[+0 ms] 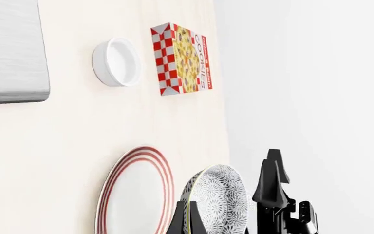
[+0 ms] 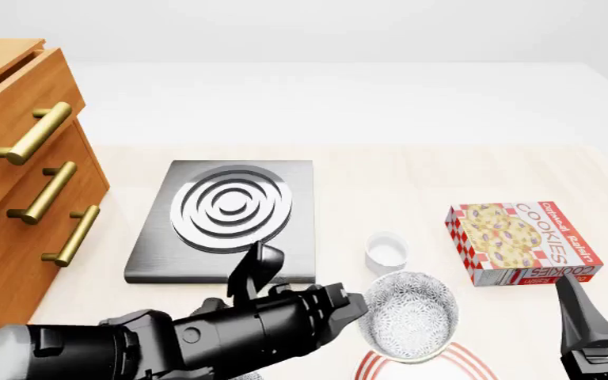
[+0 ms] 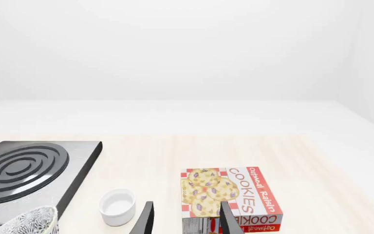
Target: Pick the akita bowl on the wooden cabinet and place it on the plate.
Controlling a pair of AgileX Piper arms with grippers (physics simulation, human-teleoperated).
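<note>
1. My front camera cuts off most of the plate (image 2: 373, 366); only its red-ringed rim shows at the bottom edge, under the akita bowl (image 2: 408, 314).
2. My left gripper (image 1: 229, 207) has its fingers clamped on the bowl's rim, one inside and one outside, holding it above the plate.
3. My right gripper (image 3: 185, 218) is barely in view; its two fingers stand apart, holding nothing.
4. The wooden cabinet (image 2: 13, 198) is cut off at the left; I count three brass handles.
5. I count one small white cup (image 2: 386, 251), one cookie box (image 2: 522, 241), one grey slab (image 2: 228, 219) with silver rings, all on the table (image 2: 389, 170).
</note>
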